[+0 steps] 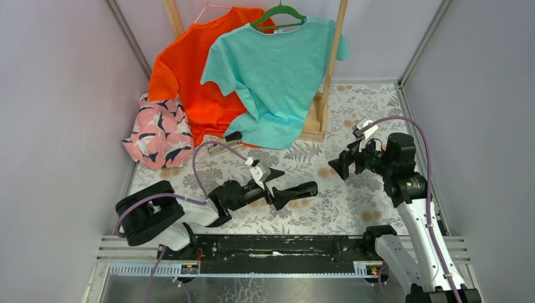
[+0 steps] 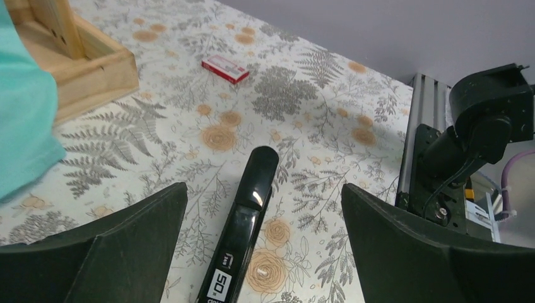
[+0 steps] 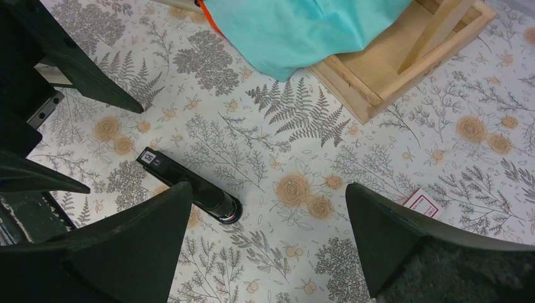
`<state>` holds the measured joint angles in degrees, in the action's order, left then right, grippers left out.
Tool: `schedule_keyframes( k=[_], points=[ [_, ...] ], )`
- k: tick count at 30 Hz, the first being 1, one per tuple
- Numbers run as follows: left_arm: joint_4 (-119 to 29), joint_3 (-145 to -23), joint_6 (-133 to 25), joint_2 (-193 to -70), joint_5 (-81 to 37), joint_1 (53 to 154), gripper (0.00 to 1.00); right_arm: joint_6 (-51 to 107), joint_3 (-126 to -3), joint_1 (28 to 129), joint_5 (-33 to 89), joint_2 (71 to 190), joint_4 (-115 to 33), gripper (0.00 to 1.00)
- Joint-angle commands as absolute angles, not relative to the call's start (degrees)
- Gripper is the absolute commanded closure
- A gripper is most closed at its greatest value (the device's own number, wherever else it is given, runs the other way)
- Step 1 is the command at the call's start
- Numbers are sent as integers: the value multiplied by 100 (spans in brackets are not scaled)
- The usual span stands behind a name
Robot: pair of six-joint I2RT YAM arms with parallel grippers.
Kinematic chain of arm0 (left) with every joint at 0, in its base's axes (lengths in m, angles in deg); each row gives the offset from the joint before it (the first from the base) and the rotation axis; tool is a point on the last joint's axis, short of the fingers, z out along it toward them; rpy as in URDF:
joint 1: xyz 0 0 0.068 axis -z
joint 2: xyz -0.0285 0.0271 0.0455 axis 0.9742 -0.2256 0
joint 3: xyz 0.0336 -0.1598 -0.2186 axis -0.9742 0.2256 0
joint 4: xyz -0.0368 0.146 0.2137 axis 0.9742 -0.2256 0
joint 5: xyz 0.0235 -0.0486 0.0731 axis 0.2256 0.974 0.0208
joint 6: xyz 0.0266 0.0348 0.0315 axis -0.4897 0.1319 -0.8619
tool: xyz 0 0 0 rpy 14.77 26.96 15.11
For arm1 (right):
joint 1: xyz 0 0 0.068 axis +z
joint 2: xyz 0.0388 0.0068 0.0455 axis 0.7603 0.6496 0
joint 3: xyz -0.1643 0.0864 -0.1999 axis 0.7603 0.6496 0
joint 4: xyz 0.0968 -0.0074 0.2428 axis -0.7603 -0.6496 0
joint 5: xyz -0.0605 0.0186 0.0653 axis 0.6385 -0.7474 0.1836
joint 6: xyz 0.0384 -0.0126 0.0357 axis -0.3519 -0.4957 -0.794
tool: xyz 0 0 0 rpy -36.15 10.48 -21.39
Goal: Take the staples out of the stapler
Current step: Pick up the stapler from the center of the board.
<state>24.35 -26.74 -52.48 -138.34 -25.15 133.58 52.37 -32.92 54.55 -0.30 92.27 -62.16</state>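
The black stapler [image 1: 301, 190] lies shut on the flowered tablecloth, with a white "50" label near its rear end [image 2: 243, 233]. My left gripper [image 1: 277, 187] is open and well above it, one finger on each side [image 2: 264, 188], touching neither side of the stapler. My right gripper [image 1: 337, 163] hangs open above the table further right, nothing between its fingers [image 3: 269, 187]. In the right wrist view the stapler [image 3: 189, 183] runs under the tip of that gripper's left finger. The staples are not in view.
A small white-and-pink box [image 2: 225, 68] lies on the cloth near the right gripper [image 3: 421, 203]. A wooden rack base [image 1: 313, 123] stands at the back with an orange shirt [image 1: 189, 76] and a teal shirt [image 1: 271, 69]. A pink patterned cloth [image 1: 158, 132] lies back left; a small dark-and-silver object [image 1: 225, 144] lies beside the orange shirt.
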Motion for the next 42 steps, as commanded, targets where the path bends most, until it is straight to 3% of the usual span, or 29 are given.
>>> schedule_keyframes(
  k=[1,17,32,36,42],
  points=[
    [3117,-2960,-5060,-14391,-2056,13295,2,5285,-3544,5423,131,9235,-6213,1],
    [654,-4851,-7367,-16075,-792,13139,28,5300,-3521,5429,107,9215,-6199,1],
    [-52,-5382,-7339,-16305,-665,13049,46,5327,-3510,5422,132,9220,-6198,1],
    [3,-5411,-7235,-16286,-621,13044,56,5355,-3514,5424,132,9227,-6216,1],
    [250,-5214,-7081,-16043,-360,12979,86,5701,-3547,5432,-148,9375,-6477,1]
  ],
)
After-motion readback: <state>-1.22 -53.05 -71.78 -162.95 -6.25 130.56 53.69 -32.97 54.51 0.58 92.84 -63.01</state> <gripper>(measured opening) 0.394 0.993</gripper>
